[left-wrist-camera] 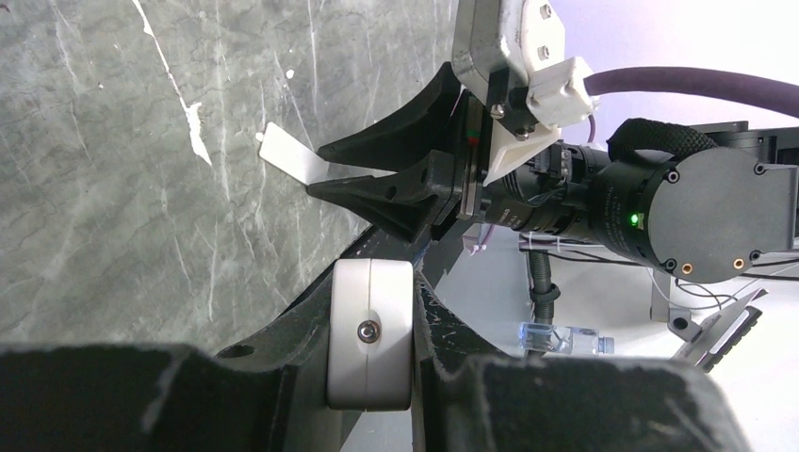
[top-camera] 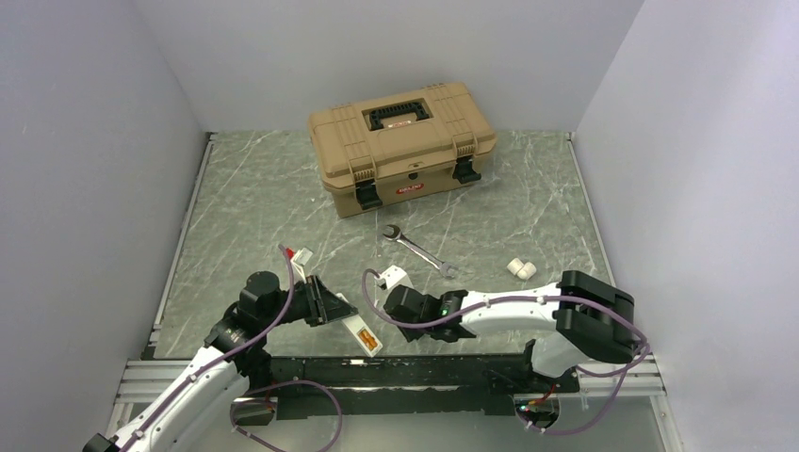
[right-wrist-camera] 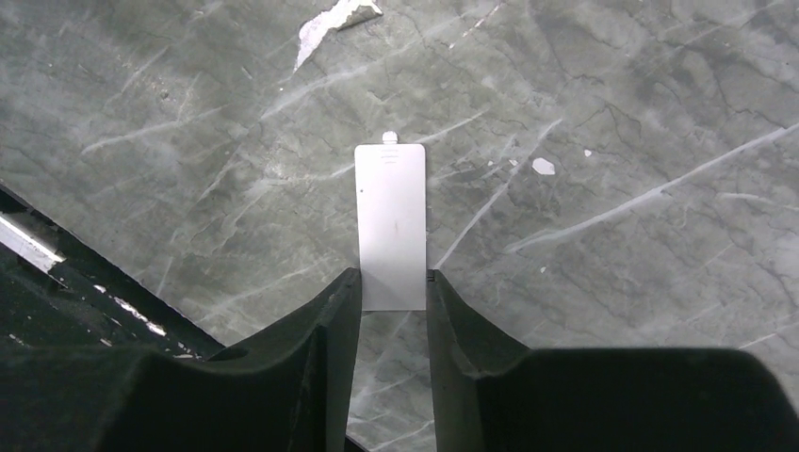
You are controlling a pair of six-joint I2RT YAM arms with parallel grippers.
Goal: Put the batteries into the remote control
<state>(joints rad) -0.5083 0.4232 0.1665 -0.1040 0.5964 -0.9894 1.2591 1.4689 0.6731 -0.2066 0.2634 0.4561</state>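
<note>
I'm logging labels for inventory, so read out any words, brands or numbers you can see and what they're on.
No text can be read here.
Red label on the tan plastic toolbox: pale lettering, too small to read.
Thin white rectangular plate: faint marks near its tab end, too faint to read.
</note>
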